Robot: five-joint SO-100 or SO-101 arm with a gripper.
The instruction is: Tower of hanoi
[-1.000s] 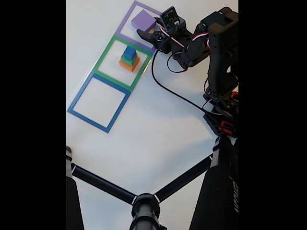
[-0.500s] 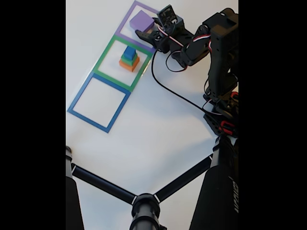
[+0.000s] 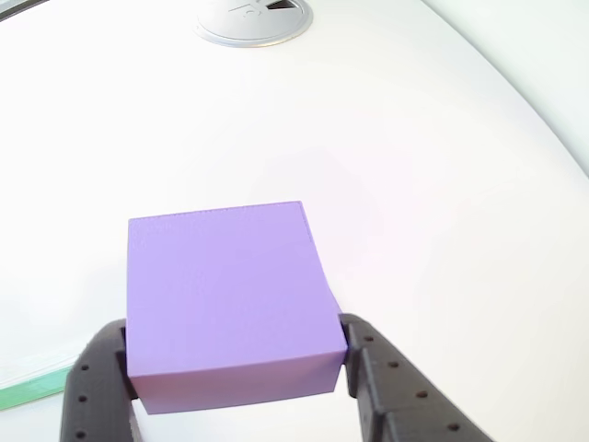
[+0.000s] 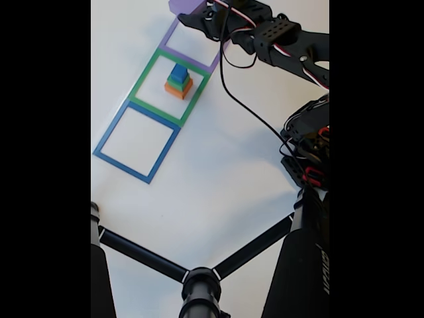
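Three flat square outlines lie in a row on the white table (image 4: 218, 192): one purple square frame (image 4: 173, 40), one green square frame (image 4: 147, 74) and one blue square frame (image 4: 109, 132). Four blocks show in all: one large purple cube (image 3: 225, 299), and one stack of three, namely one small blue block (image 4: 179, 71), one green block (image 4: 177, 81) and one orange block (image 4: 177, 89).

Matt, faintly grainy purple plastic block (image 3: 225, 304) between my black perforated plastic gripper (image 3: 235, 387) fingers; beyond the block, glossy smooth white tabletop (image 3: 442, 184), brushed-metal round grommet (image 3: 255, 18).
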